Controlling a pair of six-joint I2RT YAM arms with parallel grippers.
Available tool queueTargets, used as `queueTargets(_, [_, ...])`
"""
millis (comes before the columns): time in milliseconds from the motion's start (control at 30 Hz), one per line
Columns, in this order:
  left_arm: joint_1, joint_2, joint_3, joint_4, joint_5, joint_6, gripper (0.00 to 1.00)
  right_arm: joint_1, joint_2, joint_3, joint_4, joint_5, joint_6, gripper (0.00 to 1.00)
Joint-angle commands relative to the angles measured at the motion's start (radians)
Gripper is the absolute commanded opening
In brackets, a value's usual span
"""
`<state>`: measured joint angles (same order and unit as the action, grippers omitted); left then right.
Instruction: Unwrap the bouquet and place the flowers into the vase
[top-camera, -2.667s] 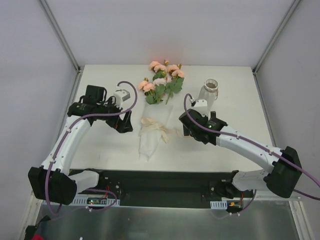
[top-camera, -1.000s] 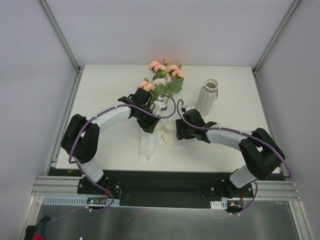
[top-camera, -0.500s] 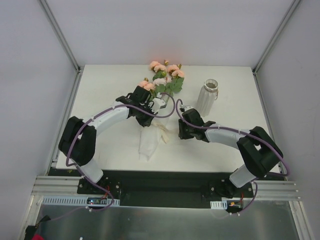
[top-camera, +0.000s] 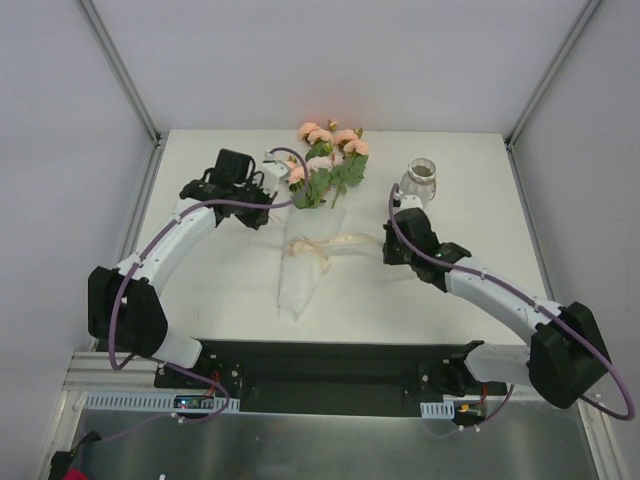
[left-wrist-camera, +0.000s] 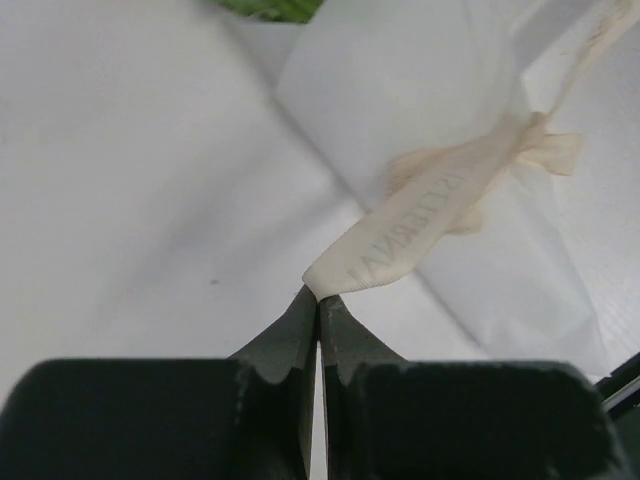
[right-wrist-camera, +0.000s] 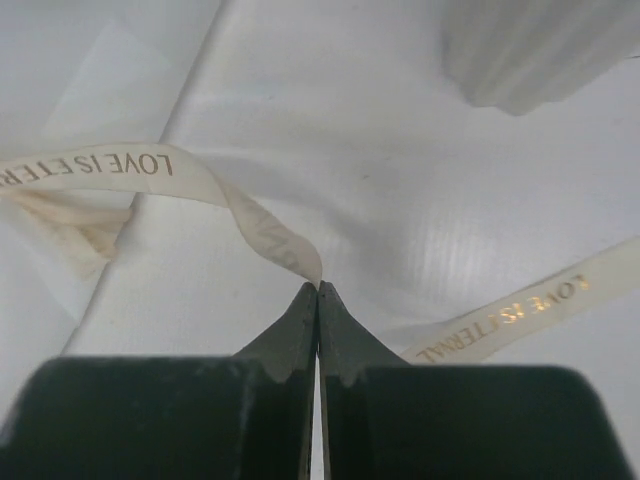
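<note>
The bouquet (top-camera: 318, 175) lies mid-table, its peach-pink flowers (top-camera: 330, 140) pointing away from me and its white paper cone (top-camera: 298, 275) pointing toward me. A cream ribbon (top-camera: 345, 240) crosses the cone. My left gripper (left-wrist-camera: 320, 294) is shut on one ribbon end (left-wrist-camera: 400, 250), left of the cone (left-wrist-camera: 440, 90). To the cone's right, my right gripper (right-wrist-camera: 318, 286) is shut on another printed ribbon end (right-wrist-camera: 150, 165), and the ribbon curves loosely across to it. The clear vase (top-camera: 420, 181) stands just beyond the right gripper (top-camera: 390, 250).
A loose ribbon tail (right-wrist-camera: 520, 315) lies on the table beside the right fingers. The vase base (right-wrist-camera: 540, 50) is close ahead of them. Metal frame posts (top-camera: 120, 70) rise at the table's back corners. White walls enclose three sides.
Both grippers have shut on ribbon ends and drawn apart: the left back and to the left, the right to the right. The ribbon now runs across the cone.
</note>
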<state>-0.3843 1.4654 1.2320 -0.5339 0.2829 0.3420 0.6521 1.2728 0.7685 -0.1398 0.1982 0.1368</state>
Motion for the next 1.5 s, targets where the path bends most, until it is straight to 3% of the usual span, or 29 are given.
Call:
queueTargets(0, [0.143, -0.063, 0.023, -0.081, -0.001, -0.012, 0.00, -0.086, -0.110, 0.003, -0.138, 0.113, 0.012, 0.01])
queueTargets(200, [0.252, -0.111, -0.040, -0.083, -0.060, 0.028, 0.00, -0.219, -0.243, 0.054, -0.328, 0.298, 0.090, 0.01])
queueTargets(300, [0.315, -0.080, -0.022, -0.075, -0.201, -0.015, 0.00, -0.293, -0.279, 0.077, -0.418, 0.377, 0.115, 0.01])
queueTargets(433, [0.517, -0.037, 0.046, -0.057, -0.268, -0.093, 0.00, -0.394, -0.315, 0.095, -0.481, 0.405, 0.130, 0.01])
queueTargets(633, [0.619, -0.057, 0.072, -0.014, -0.307, -0.129, 0.00, -0.509, -0.352, 0.100, -0.527, 0.451, 0.150, 0.01])
queueTargets(667, [0.621, -0.062, 0.063, -0.012, -0.312, -0.123, 0.00, -0.528, -0.352, 0.104, -0.534, 0.451, 0.149, 0.08])
queueTargets(700, [0.621, -0.065, 0.055, -0.012, -0.301, -0.123, 0.10, -0.532, -0.351, 0.107, -0.537, 0.452, 0.149, 0.21])
queueTargets(733, [0.621, -0.077, 0.049, -0.014, -0.285, -0.118, 0.27, -0.534, -0.346, 0.109, -0.538, 0.449, 0.144, 0.38])
queueTargets(767, [0.619, -0.086, 0.029, -0.014, -0.254, -0.112, 0.46, -0.534, -0.345, 0.112, -0.541, 0.443, 0.139, 0.68])
queueTargets(800, [0.611, -0.097, 0.020, -0.020, -0.193, -0.109, 0.66, -0.536, -0.340, 0.115, -0.541, 0.425, 0.136, 0.78])
queueTargets(833, [0.598, -0.124, 0.012, -0.027, -0.164, -0.095, 0.99, -0.533, -0.342, 0.118, -0.529, 0.411, 0.127, 0.85])
queueTargets(867, [0.576, -0.135, 0.000, -0.037, -0.142, -0.072, 0.99, -0.520, -0.342, 0.120, -0.524, 0.400, 0.119, 0.94])
queueTargets(900, [0.526, -0.148, -0.002, -0.066, -0.120, -0.058, 0.99, -0.507, -0.343, 0.124, -0.520, 0.406, 0.100, 0.96])
queueTargets(1033, [0.394, -0.169, 0.029, -0.135, 0.101, -0.043, 0.99, -0.364, -0.331, 0.153, -0.491, 0.463, 0.052, 0.98])
queueTargets(1200, [0.242, -0.090, 0.050, -0.130, 0.245, -0.040, 0.99, -0.082, -0.262, 0.184, -0.429, 0.488, 0.026, 0.95])
queueTargets(1333, [0.222, 0.034, 0.060, -0.064, 0.228, -0.095, 0.99, 0.122, -0.172, 0.189, -0.293, 0.449, -0.025, 0.94])
queueTargets(1467, [0.275, 0.084, 0.103, -0.061, 0.240, -0.178, 0.99, 0.402, -0.001, 0.265, -0.239, 0.492, -0.228, 0.96])
